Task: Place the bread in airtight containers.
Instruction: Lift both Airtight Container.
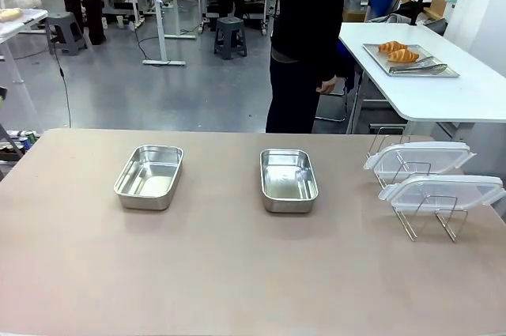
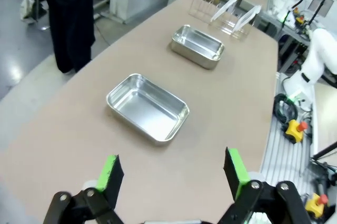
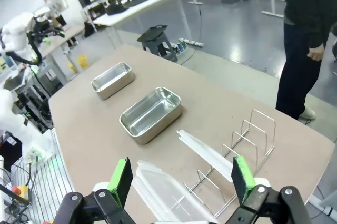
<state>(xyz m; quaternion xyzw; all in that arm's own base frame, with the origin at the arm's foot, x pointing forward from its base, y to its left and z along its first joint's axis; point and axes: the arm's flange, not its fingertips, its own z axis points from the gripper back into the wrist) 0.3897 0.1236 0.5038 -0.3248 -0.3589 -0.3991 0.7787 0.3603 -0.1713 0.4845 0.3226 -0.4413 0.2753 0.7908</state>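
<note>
Two empty steel airtight containers sit on the tan table: one at left [image 1: 149,175] and one at centre [image 1: 288,179]. The bread [image 1: 398,52], two golden rolls, lies on a metal tray [image 1: 439,72] on the white table behind the person. My left gripper [image 2: 174,175] is open above the table's near end, looking along at the nearer container [image 2: 148,107] and the farther one [image 2: 198,46]. My right gripper [image 3: 181,177] is open above a translucent lid [image 3: 166,191], with both containers [image 3: 151,114] [image 3: 112,79] beyond it.
Two translucent lids [image 1: 417,157] [image 1: 443,191] rest on a wire rack [image 1: 428,221] at the table's right. A person in dark clothes [image 1: 304,43] stands at the far edge. Tongs [image 1: 417,67] lie on the bread tray. Stools and desks stand farther back.
</note>
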